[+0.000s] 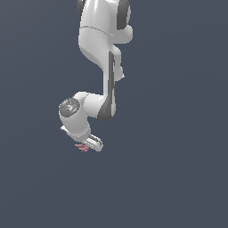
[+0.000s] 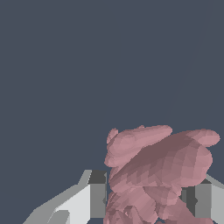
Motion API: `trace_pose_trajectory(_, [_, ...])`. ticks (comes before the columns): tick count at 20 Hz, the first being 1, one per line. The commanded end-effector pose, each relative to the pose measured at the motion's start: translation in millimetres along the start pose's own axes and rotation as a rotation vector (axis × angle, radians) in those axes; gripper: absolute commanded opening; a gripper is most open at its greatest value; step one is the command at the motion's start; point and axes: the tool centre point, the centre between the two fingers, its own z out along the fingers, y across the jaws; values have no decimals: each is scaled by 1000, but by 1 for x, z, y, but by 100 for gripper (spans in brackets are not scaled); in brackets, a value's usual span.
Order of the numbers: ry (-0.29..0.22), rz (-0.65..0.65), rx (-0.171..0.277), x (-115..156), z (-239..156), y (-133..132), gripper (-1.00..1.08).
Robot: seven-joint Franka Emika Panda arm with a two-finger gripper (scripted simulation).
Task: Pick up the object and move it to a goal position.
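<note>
**Pink piece between the jaws**

While I watch the exterior view, the white jointed Panda arm [image 1: 100, 67] hangs down from the upper edge over a plain dark slate-blue surface [image 1: 178, 178], its wrist bent toward the exterior view's left. At its lower end the white gripper [image 1: 89, 144], which I call the jaws, sits right at the small pinkish-red lumpy object with thin protruding bits [image 1: 82, 147], which pokes out on the exterior view's left of them. From the wrist view I see the same lumpy pink object [image 2: 162, 166] filling the gap between two grey-and-white fingers [image 2: 97, 199], which press against it on either side, so I read the jaws as clenched on it
</note>
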Motion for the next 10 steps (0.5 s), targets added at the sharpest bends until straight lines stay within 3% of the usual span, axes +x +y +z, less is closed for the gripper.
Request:
trace_pose_trajectory(1, [1,0,0,-2,-3,0,-100])
trace_pose_trajectory(10, [0,0,1,-21,-34,2,-100])
